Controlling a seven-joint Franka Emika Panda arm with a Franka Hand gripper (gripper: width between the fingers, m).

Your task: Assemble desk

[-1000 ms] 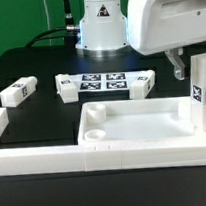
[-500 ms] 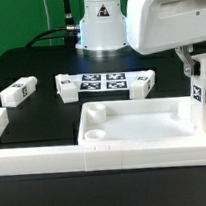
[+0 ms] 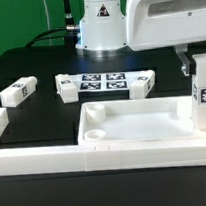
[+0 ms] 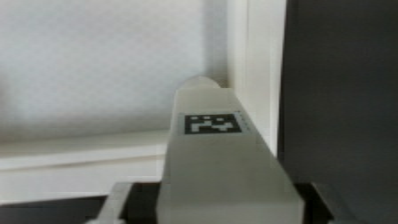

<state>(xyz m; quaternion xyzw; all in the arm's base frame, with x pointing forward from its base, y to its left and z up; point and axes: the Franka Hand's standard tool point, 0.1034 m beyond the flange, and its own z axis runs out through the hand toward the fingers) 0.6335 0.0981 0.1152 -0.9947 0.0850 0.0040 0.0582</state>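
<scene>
gripper (image 3: 196,72) clamps 1 upright leg (image 4: 217,150); only the exterior view shows the marker board (image 3: 102,81).

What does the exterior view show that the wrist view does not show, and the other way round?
Only the exterior view: three loose legs lying on the black table, the marker board between two of them, the white rails in front, and the pincer gripping the upright leg. Only the wrist view: that leg's face toward the wrist, close, with its tag. Both: the upright leg and part of the desk top.
</scene>
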